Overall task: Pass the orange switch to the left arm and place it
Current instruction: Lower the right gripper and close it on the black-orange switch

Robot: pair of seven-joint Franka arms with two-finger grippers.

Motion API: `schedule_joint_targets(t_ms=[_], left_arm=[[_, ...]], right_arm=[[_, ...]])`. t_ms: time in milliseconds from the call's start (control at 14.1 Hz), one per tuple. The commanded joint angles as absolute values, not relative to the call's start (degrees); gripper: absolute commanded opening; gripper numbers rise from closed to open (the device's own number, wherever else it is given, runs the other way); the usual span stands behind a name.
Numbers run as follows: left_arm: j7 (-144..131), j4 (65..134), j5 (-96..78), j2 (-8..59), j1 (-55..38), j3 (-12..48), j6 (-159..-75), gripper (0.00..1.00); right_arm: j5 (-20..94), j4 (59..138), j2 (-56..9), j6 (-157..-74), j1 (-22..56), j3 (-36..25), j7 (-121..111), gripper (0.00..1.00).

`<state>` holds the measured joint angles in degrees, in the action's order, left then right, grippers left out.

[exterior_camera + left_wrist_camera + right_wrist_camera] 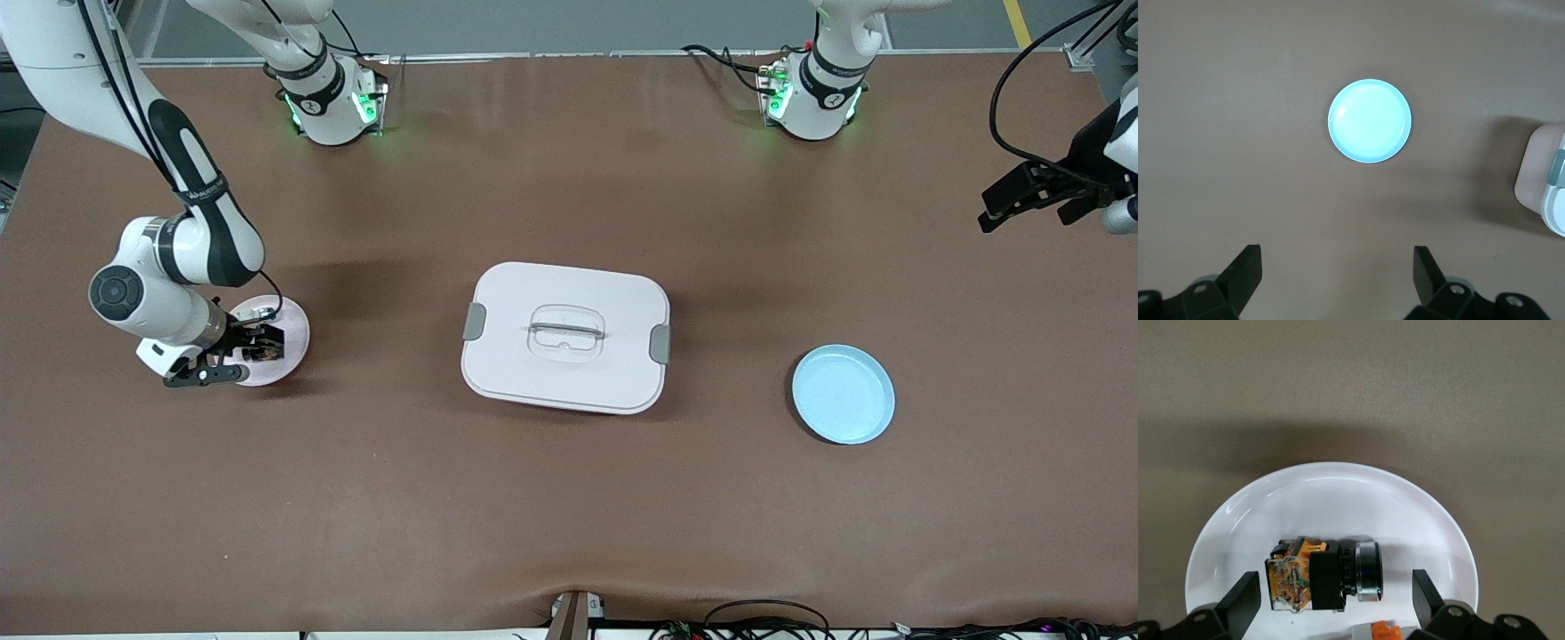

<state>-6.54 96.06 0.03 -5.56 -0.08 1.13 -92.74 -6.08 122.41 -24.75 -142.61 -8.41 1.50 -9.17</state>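
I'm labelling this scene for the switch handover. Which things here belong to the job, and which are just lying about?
Job:
orange switch, on the pink plate
right gripper, open, around the switch
left gripper, open, waiting high over the table's end
box, to avoid
blue plate

Lying about:
white-and-orange part, same pink plate

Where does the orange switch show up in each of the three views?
Front view: the orange switch lies on the pink plate at the right arm's end of the table, under the right claw.
Left wrist view: not in it.
Right wrist view: between the open fingers, on the plate.
Shared landmark: the pink plate, front and right wrist views.
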Motion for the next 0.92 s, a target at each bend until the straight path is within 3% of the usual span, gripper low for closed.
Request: schedule_joint_targets(t_ms=[0,853], left_arm=[[-5.3,94.5,-0.3,-4.8,0.1,1.0,-91.4,1.0],[-5.3,94.5,-0.3,-4.8,0.1,1.0,-91.4,1.0]], right_arm=[[-7.2,122.3,-25.6,-143.3,-9.4,2.3,-7.5,1.0],[-7.2,121.7,-26.5,-143.8,-9.1,2.3,-7.5,1.0]])
